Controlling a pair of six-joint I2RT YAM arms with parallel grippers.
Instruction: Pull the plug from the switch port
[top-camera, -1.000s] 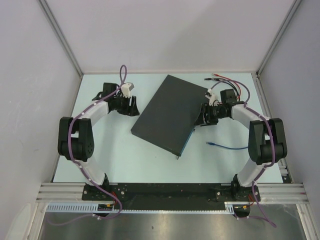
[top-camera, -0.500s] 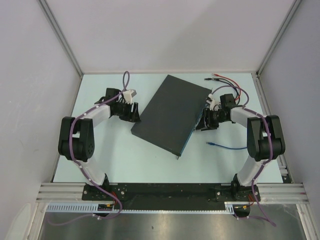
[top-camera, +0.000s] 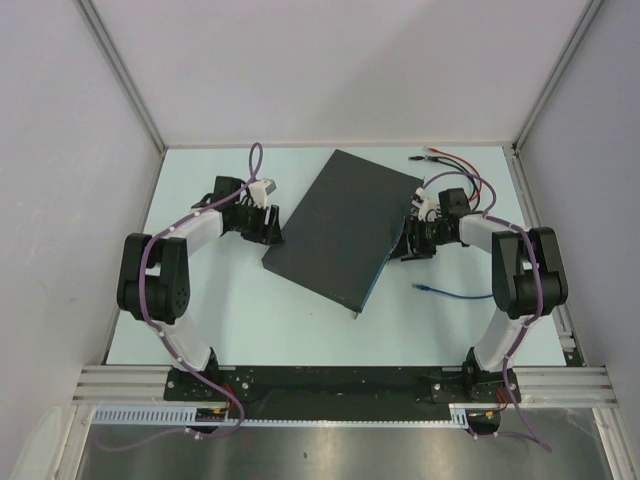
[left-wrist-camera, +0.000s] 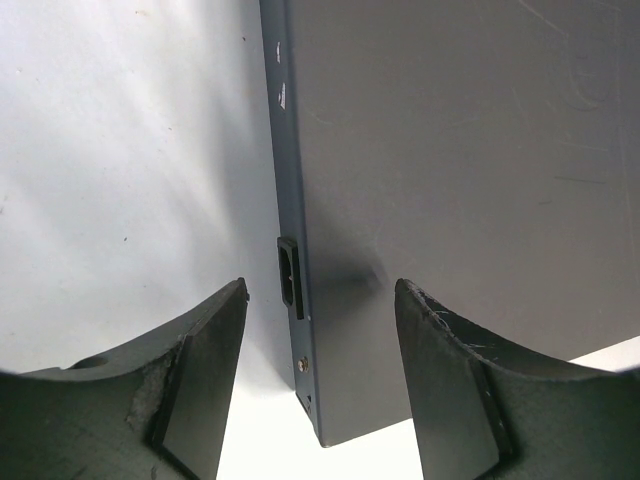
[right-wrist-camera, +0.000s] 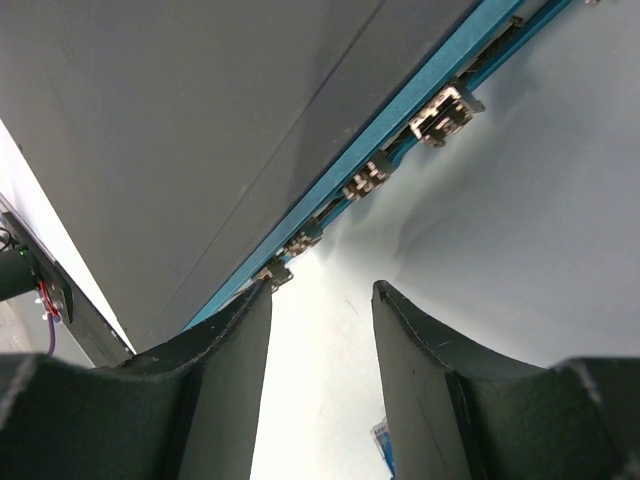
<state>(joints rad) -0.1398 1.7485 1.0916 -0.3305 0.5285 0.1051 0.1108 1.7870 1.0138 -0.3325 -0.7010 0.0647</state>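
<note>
pale tabletop (top-camera: 240, 310): smooth, light blue-white, closed in by plain grey walls (top-camera: 350, 70) on three sides.
switch (top-camera: 340, 225): flat dark-grey box lying at a slant in the middle of the table, its thin blue long edge turned toward the right arm.
ports (right-wrist-camera: 440, 112): a metal-lined row along that blue edge, seen from the right wrist.
plug (top-camera: 422, 288): lying on the table to the right of the blue edge and apart from it, at the end of a blue cable (top-camera: 465, 295).
wires (top-camera: 455, 160): red and black, loose at the far right of the table.
left gripper (top-camera: 265, 228): at the switch's left long edge near the power socket (left-wrist-camera: 289, 270). fingers spread with nothing clamped. whether it touches the box cannot be told.
right gripper (top-camera: 403, 245): fingers spread and empty, tips close to the blue edge.
</note>
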